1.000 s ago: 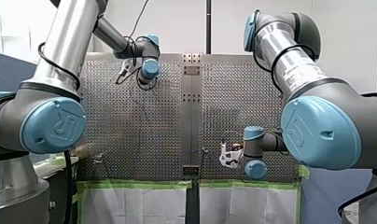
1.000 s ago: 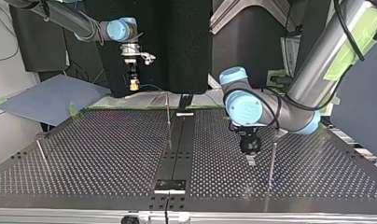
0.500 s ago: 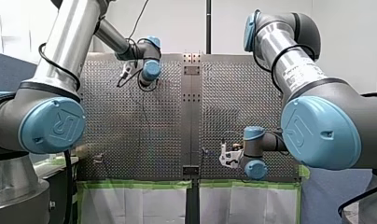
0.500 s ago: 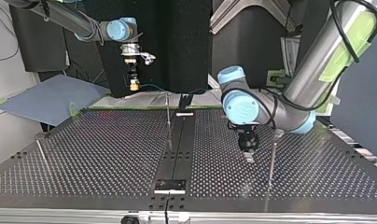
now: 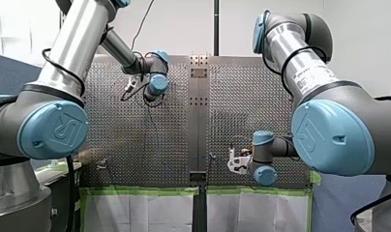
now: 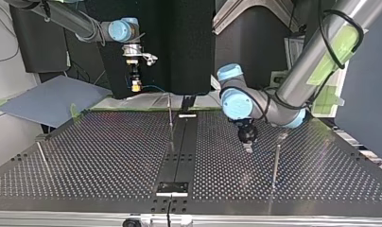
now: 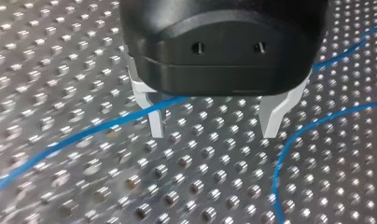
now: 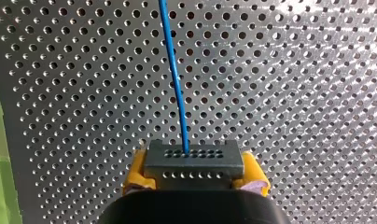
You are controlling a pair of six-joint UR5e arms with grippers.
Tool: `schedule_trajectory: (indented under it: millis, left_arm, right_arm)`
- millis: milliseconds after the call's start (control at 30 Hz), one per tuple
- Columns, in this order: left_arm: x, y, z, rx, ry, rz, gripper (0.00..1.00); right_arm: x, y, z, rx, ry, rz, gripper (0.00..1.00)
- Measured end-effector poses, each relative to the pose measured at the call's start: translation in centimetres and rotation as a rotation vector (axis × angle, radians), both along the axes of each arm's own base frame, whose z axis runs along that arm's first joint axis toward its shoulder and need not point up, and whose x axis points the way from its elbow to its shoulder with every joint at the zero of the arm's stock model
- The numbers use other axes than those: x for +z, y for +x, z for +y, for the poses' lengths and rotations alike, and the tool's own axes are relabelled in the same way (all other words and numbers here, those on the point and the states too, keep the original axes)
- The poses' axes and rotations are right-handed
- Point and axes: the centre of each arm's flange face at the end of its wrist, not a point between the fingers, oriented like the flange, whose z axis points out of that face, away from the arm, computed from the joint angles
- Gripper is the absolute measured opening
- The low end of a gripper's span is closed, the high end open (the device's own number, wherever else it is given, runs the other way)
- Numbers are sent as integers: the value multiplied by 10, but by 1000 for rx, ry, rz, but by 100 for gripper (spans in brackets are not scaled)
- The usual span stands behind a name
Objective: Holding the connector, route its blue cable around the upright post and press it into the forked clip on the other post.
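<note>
My right tool [image 8: 194,174] clenches the black connector [image 8: 194,158]; its blue cable [image 8: 175,79] runs straight ahead over the perforated panel. My left tool [image 7: 214,125], released, hovers where the cable crosses one finger.

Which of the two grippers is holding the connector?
My right gripper: its yellow pads clamp the black connector, with the blue cable leaving it. My left gripper is open.
</note>
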Motion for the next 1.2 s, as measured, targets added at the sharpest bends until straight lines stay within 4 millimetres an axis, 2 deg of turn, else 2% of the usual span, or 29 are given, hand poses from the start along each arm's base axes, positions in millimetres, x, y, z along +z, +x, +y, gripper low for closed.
schedule_trajectory:
  millis: [100, 233, 500, 933, 1200]
  left_arm:
    - [-15, 3, -2, 4, 8, 15, 100]
    - [-24, 4, -3, 5, 11, 26, 100]
    - [-43, -7, -5, 3, 17, 40, 100]
    - [-64, -18, -10, -13, 14, 44, 100]
    - [-99, -18, -25, -26, 16, 69, 100]
  right_arm:
    - [0, 0, 0, 0, 0, 0, 0]
    - [0, 0, 0, 0, 0, 0, 0]
    - [1, 0, 0, 0, -2, -1, 0]
    - [0, 1, 1, 5, 0, 0, 0]
    - [0, 2, 1, 10, 0, 0, 0]
